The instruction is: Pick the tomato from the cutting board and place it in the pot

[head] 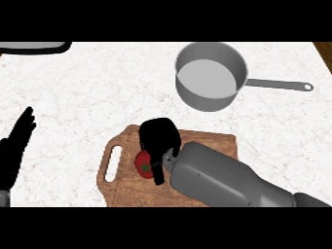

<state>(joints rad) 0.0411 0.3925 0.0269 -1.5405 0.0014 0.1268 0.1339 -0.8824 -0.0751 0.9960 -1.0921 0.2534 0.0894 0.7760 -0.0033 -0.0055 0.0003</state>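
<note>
At the far left edge of the counter [67,97], a dark tray [30,47] with a pale inside is partly seen. Lower on the left, the left hand [3,155] is held upright near the edge, its fingers straight and relaxed, at rest and apart from everything else.

Near the middle, at the near side, a wooden cutting board [125,194] is laid on the counter, with a slot handle at its left end. The tomato [144,164] is found on the left half of this board, red with a touch of green at its top. The right hand [159,141] is laid over it from the right and the far side, with the fingers curled round it and the thumb brought down along its right side, so the tomato is judged to be grasped. Whether it has been raised off the board cannot be told from this view.

Farther and to the right, the grey pot [197,99] is stood on the counter, well apart from the board, its long handle pointed to the right.

The step in hand is judged to be the pick. For the next move, the tomato would need to be lifted clear of the board, carried away and to the right until it is over the mouth of the pot, then let go.
</note>
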